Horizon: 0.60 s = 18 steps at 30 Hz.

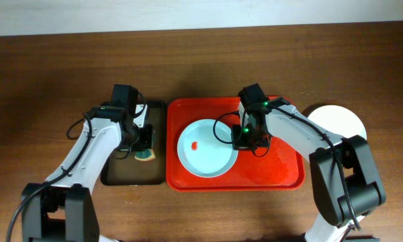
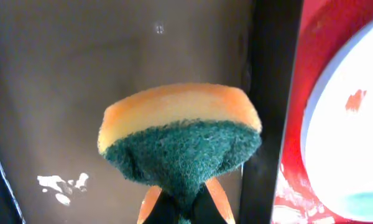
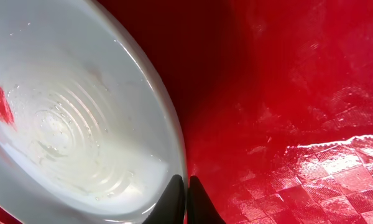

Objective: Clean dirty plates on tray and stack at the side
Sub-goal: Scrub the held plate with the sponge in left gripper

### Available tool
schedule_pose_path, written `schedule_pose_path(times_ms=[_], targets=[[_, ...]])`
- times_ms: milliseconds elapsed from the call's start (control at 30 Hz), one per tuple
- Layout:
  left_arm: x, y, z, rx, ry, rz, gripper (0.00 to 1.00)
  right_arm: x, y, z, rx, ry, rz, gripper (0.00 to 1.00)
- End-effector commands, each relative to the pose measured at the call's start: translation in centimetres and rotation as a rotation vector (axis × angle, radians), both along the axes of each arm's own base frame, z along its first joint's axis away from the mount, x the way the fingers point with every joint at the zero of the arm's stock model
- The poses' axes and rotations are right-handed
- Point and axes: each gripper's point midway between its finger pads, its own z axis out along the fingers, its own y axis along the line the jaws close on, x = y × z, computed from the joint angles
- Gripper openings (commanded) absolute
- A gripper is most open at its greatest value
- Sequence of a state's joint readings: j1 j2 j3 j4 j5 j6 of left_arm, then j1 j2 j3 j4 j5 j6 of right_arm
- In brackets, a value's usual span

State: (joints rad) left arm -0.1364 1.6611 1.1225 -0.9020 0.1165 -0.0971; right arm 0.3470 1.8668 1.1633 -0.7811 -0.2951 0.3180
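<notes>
A pale plate (image 1: pixel 205 151) with a small red smear (image 1: pixel 195 144) lies on the left half of the red tray (image 1: pixel 282 171). My right gripper (image 1: pixel 245 140) is at the plate's right rim. In the right wrist view its black fingers (image 3: pixel 176 202) pinch that rim, one inside the plate (image 3: pixel 68 124) and one over the tray (image 3: pixel 286 93). My left gripper (image 1: pixel 142 144) hovers over the dark tray (image 1: pixel 121 171), shut on an orange-and-green sponge (image 2: pixel 180 130). A second plate (image 1: pixel 336 121) rests on the table just right of the red tray.
The dark tray (image 2: pixel 81 93) lies directly left of the red tray, their rims nearly touching. Bare wooden table (image 1: pixel 54 67) surrounds both trays. The right half of the red tray looks wet and shiny.
</notes>
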Motion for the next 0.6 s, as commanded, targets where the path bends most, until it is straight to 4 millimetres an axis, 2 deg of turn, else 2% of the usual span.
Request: schedule_pose_path(times_ms=[0, 33, 67, 133, 200, 333, 433, 567], targets=[[2.0, -0.8, 4.8, -0.031, -0.044, -0.014, 0.0, 0.4, 0.6, 0.8, 0.021, -0.022, -0.001, 0.04], [2.5, -1.3, 7.3, -0.033, -0.057, -0.028, 0.0, 0.6, 0.7, 0.9, 0.024, -0.024, -0.015, 0.04], [2.9, -2.2, 8.7, -0.039, -0.081, -0.051, 0.0, 0.6, 0.6, 0.8, 0.023, -0.022, -0.023, 0.04], [3.0, -5.6, 9.7, -0.101, -0.112, -0.115, 0.0, 0.5, 0.6, 0.8, 0.022, -0.018, -0.026, 0.04], [2.8, -7.6, 9.1, -0.111, -0.107, -0.138, 0.0, 0.4, 0.6, 0.8, 0.021, -0.012, -0.026, 0.04], [2.2, -12.1, 5.5, -0.135, -0.025, -0.212, 0.0, 0.1, 1.0, 0.9, 0.046, 0.021, -0.072, 0.04], [1.5, -13.6, 2.5, -0.114, 0.044, -0.251, 0.0, 0.1, 1.0, 0.8, 0.044, 0.022, -0.072, 0.04], [1.6, -13.7, 0.7, -0.095, 0.083, -0.223, 0.0, 0.1, 0.9, 0.5, 0.038, 0.028, -0.073, 0.04]])
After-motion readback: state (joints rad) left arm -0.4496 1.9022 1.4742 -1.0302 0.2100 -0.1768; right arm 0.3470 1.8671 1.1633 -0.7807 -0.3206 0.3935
